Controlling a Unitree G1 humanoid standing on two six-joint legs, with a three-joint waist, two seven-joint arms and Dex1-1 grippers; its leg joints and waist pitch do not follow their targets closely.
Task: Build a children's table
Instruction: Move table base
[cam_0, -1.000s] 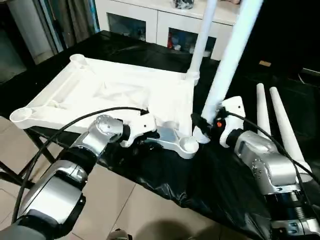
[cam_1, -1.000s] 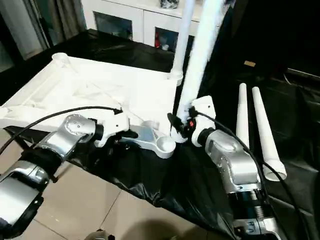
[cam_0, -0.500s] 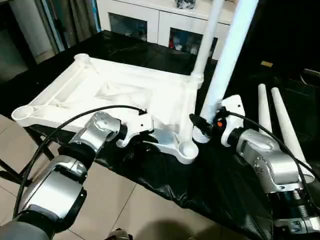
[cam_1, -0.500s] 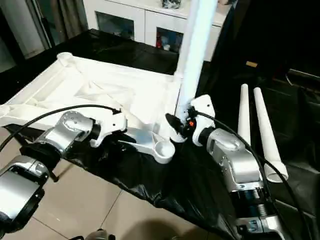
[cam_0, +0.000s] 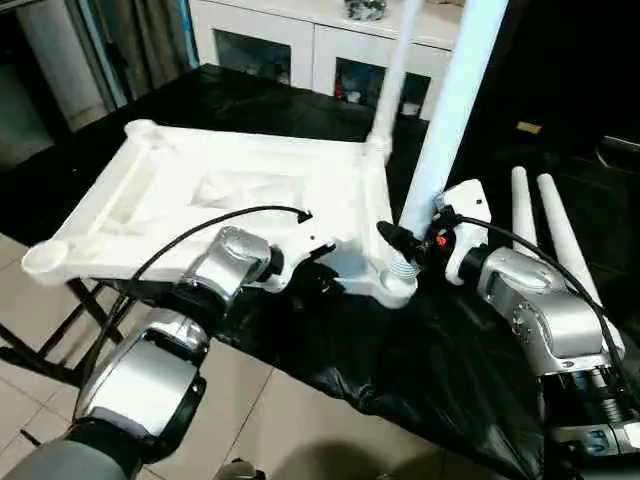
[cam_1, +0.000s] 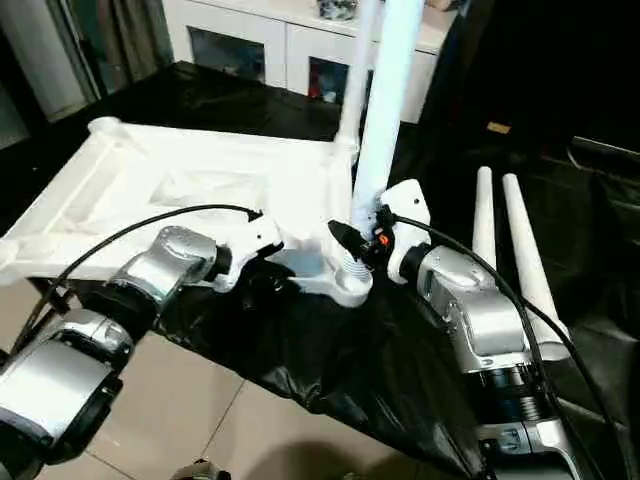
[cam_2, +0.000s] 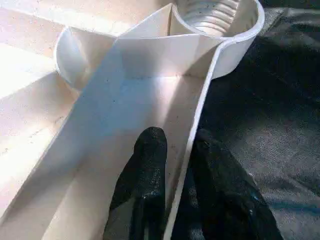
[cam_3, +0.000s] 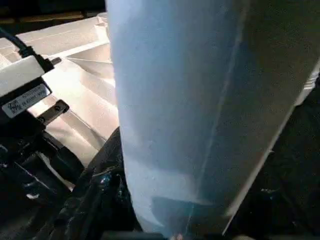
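Observation:
The children's table top lies upside down on the black-covered table, ribbed side up. One white leg stands in its far right corner socket. A second leg is upright, my right gripper shut on it just above its ridged collar, which sits at the near right socket. My left gripper is shut on the top's thin near rim, one black finger on each side, a short way from that socket. Two more legs lie side by side on the right.
A black cloth hangs over the table's near edge above the tiled floor. White cabinets stand behind. A black cable arcs over my left forearm. The loose legs lie close to my right forearm.
My left gripper has closed on the near rim. The near right socket has come under the held leg's collar, which stood beside it before. The head camera has hardly shifted.

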